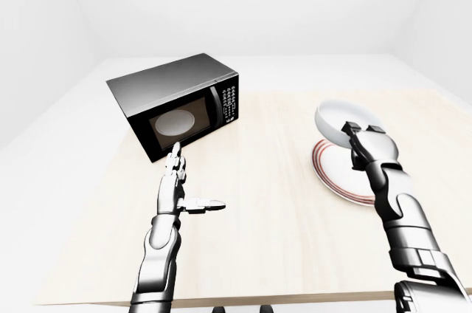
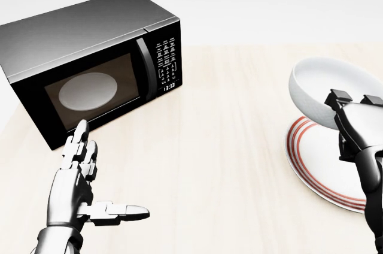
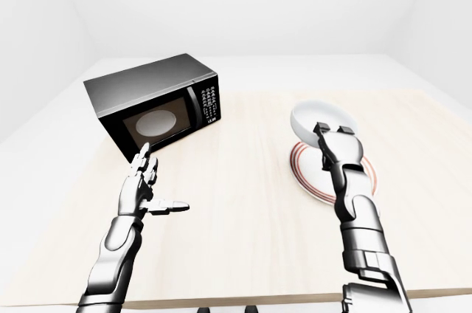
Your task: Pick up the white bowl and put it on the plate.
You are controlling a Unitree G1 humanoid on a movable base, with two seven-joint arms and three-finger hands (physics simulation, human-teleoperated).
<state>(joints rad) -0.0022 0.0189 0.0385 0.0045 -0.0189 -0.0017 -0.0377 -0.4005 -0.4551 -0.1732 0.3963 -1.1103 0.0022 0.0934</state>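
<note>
Gripping the glossy white bowl [image 2: 320, 89] above the red-ringed plate [image 2: 311, 164], right hand [image 2: 353, 113]; left hand [image 2: 81, 173] splayed, empty.

We see a black microwave [image 2: 90, 65] standing on the pale wooden counter [image 2: 221, 164], toward the upper left of the head view. Its door is closed, with a round turntable [image 2: 88, 91] showing through the dark window. A keypad [image 2: 167, 62] runs down its right side. White walls [image 1: 243, 3] rise beyond.
</note>
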